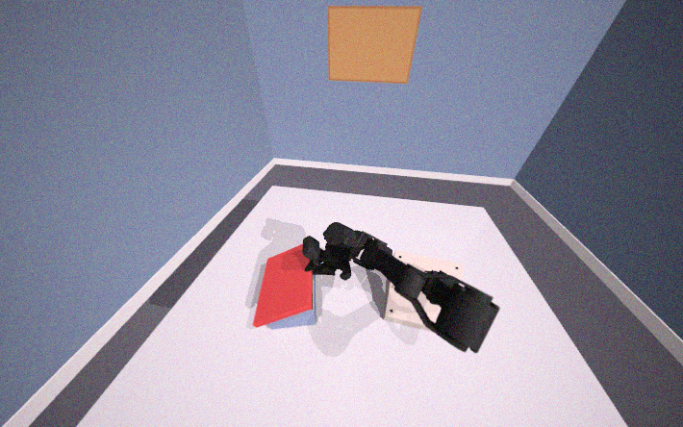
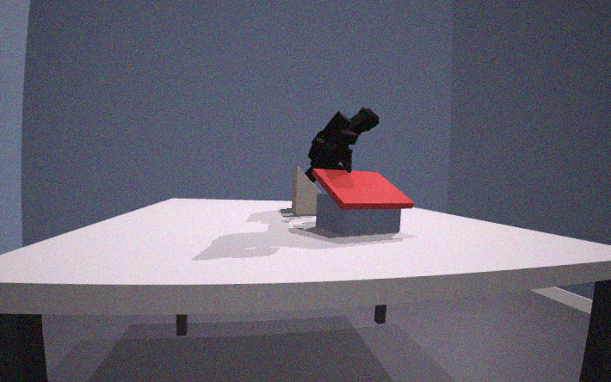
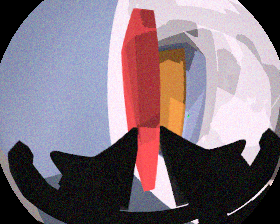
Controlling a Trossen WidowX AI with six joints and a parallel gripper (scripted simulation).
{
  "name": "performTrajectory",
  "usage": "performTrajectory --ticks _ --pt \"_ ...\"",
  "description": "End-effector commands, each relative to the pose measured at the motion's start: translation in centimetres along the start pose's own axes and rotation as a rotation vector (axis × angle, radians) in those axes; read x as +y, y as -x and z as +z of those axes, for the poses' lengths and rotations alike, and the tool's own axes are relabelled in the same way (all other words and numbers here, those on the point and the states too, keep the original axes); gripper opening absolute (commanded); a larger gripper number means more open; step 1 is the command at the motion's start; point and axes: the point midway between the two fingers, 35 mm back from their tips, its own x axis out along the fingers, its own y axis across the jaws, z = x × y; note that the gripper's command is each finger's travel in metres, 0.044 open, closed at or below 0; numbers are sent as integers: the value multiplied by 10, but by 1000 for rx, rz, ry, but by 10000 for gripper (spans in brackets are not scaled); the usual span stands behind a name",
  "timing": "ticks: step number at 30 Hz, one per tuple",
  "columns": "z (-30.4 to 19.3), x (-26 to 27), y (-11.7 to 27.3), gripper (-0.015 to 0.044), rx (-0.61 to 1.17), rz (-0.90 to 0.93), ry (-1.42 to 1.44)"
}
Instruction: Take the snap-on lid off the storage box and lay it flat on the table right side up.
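The red lid (image 1: 283,288) (image 2: 374,189) (image 3: 141,80) is tilted on the blue-grey storage box (image 1: 297,319) (image 2: 369,221) (image 3: 196,100). Its edge on the arm's side is raised clear of the box; its opposite edge is low, at or near the box's far rim. Whether it touches the rim is unclear. The wrist view shows the box's orange inside through the gap. My gripper (image 1: 313,268) (image 2: 332,170) (image 3: 148,131) is shut on the lid's raised edge, one finger on each face. The lower fingertip is hidden in the top and exterior views. The box stands upright on the table.
The white table (image 1: 334,382) (image 2: 156,265) carries the box and the arm. A pale base plate (image 1: 442,263) lies under the arm's base, right of the box in the top view. A beige wedge-shaped panel (image 2: 302,196) stands behind the box in the exterior view.
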Motion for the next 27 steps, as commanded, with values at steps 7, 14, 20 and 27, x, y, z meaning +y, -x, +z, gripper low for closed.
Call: performTrajectory --ticks 7,14,20,27 --pt "0 20 3 0 1 7 8" --pt "-1 31 4 0 1 7 8" --pt "-1 42 3 0 1 7 9" --pt "-1 52 5 0 1 7 9"
